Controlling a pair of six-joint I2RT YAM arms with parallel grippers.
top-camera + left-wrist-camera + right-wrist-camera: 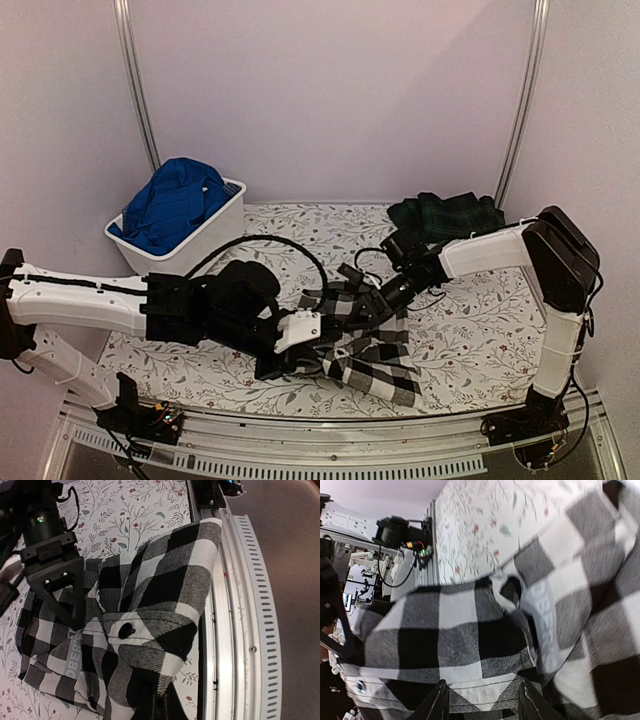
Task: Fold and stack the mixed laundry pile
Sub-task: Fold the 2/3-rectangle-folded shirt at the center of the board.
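Note:
The black-and-white checked shirt [375, 355] lies crumpled at the table's near middle. My left gripper [318, 336] reaches in from the left and is shut on a gathered fold of it [150, 645]; the closed jaws [160, 702] sit at the bottom of the left wrist view. My right gripper [366, 303] is over the shirt's middle, and its fingers [438, 703] stand apart with the shirt's stitched hem [485, 687] between them. It also shows in the left wrist view [74, 611]. The dark tartan garment [445, 215] lies at the back right. The bright blue garment [172, 205] fills the tub.
The white plastic tub [228, 212] stands at the back left. The metal rail [240, 605] of the table's near edge runs close beside the shirt. A black cable [290, 243] loops over the floral tablecloth [300, 225] behind the grippers.

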